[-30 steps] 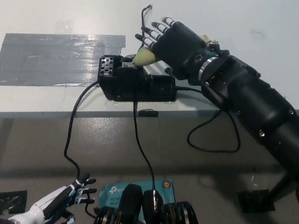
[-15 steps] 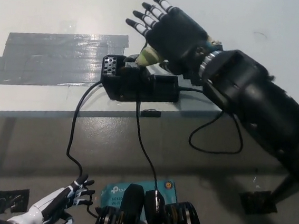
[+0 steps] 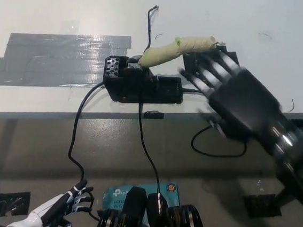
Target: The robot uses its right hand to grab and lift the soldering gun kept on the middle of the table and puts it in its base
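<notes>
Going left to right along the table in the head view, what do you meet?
Grey tape patch → black base → soldering gun, its tip resting in the base → black right hand, open and clear of the gun. The white left hand rests low at the picture's bottom left, off the table.

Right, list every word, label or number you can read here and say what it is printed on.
"tp-l…": partial white logo on the teal box on the floor; the rest is hidden.
Smaller white print beneath it: too small and blurred to read.
Black soldering base and grey tape: no legible text.
</notes>
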`<state>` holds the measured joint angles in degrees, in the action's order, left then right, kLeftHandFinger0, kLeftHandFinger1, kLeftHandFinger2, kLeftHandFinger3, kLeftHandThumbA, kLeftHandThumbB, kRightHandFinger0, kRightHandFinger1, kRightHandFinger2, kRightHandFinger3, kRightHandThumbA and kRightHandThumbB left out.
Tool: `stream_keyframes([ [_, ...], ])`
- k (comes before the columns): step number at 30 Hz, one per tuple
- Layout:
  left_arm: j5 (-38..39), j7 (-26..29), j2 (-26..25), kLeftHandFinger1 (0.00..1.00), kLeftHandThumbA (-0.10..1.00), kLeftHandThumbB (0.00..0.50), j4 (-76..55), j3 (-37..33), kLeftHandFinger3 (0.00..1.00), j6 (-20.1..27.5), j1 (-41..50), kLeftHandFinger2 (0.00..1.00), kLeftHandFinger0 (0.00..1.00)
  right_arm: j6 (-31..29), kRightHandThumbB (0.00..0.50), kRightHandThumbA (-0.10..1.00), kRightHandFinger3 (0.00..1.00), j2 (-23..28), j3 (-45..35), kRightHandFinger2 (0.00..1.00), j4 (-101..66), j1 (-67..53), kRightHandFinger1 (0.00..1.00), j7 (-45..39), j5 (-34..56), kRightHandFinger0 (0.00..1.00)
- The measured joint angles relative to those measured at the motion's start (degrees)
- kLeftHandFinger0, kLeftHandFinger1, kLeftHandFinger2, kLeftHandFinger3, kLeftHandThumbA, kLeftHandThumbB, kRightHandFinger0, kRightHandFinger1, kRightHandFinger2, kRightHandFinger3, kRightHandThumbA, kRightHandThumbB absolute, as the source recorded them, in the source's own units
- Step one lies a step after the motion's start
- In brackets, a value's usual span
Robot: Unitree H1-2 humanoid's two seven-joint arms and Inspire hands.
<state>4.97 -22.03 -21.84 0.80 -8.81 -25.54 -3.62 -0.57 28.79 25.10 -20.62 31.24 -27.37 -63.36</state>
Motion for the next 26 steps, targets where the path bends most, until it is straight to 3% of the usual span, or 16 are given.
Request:
stream_keyframes([
  [5,0.01,0.00,-0.03,0.90,1.00,0.411,0.22,0.38,1.00,0.00,0.28,1.00,0.80,1.52,0.500,0.51,1.00,1.44,-12.80,1.00,-9.49,-19.93,1.00,0.28,2.39,1.00],
  [8,0.06,0.00,-0.04,0.91,1.00,0.391,0.23,0.73,1.00,0.00,0.47,1.00,0.80,1.32,0.485,0.55,1.00,1.27,-20.91,1.00,-9.99,-30.78,1.00,2.37,4.57,1.00],
  [12,0.07,0.00,-0.05,0.90,1.00,0.396,0.36,1.09,1.00,0.00,0.61,1.00,0.80,0.59,0.374,0.50,1.00,0.62,-27.18,1.00,-5.35,-40.09,1.00,6.36,5.95,1.00],
  [14,0.08,0.00,-0.02,0.87,1.00,0.388,0.36,1.15,1.00,-0.01,0.56,1.00,0.77,-0.20,0.279,0.44,1.00,-0.04,-28.86,1.00,-1.67,-42.57,1.00,8.37,6.71,1.00],
  [15,0.09,0.00,-0.01,0.87,1.00,0.390,0.36,1.20,1.00,-0.01,0.58,1.00,0.77,-0.48,0.204,0.41,1.00,-0.32,-29.40,1.00,-0.03,-43.32,1.00,9.13,7.00,1.00],
  [17,0.19,0.00,-0.02,0.89,1.00,0.376,0.36,1.59,1.00,-0.02,0.69,1.00,0.80,-1.35,0.219,0.32,1.00,-1.42,-31.49,1.00,5.80,-44.52,1.00,11.25,8.77,1.00],
  [18,0.22,0.00,-0.01,0.88,1.00,0.367,0.36,1.73,1.00,-0.02,0.69,1.00,0.80,-1.59,0.210,0.19,1.00,-1.91,-32.31,0.88,8.09,-44.75,0.74,11.78,9.62,0.74],
  [19,0.24,0.00,-0.04,0.87,1.00,0.366,0.36,2.04,1.00,-0.03,0.69,1.00,0.80,-1.70,0.211,0.17,1.00,-2.61,-33.52,0.83,11.21,-44.96,0.67,12.14,11.10,0.62],
  [20,0.24,0.01,-0.08,0.87,1.00,0.374,0.36,2.28,1.00,-0.04,0.71,1.00,0.79,-1.69,0.197,0.13,1.00,-3.09,-34.23,0.72,12.85,-45.10,0.52,12.13,12.27,0.43],
  [21,0.24,0.01,-0.08,0.88,1.00,0.374,0.36,2.40,1.00,-0.04,0.73,1.00,0.79,-1.68,0.194,0.13,1.00,-3.52,-34.69,0.69,13.88,-45.10,0.48,12.10,13.28,0.39],
  [22,0.24,0.01,-0.07,0.90,1.00,0.364,0.36,2.50,1.00,-0.04,0.73,1.00,0.80,-1.68,0.166,0.15,0.99,-3.86,-35.21,0.69,14.89,-45.02,0.51,12.09,14.44,0.44],
  [24,0.24,0.01,-0.07,0.90,1.00,0.365,0.36,2.71,1.00,-0.04,0.71,1.00,0.80,-1.22,0.150,0.26,1.00,-4.35,-35.92,0.78,16.49,-44.75,0.59,11.48,16.75,0.55],
  [26,0.24,0.01,-0.07,0.88,1.00,0.372,0.37,3.07,1.00,-0.04,0.71,1.00,0.78,0.20,0.133,0.26,1.00,-4.29,-35.98,0.88,17.64,-44.35,0.69,9.59,18.81,0.62],
])
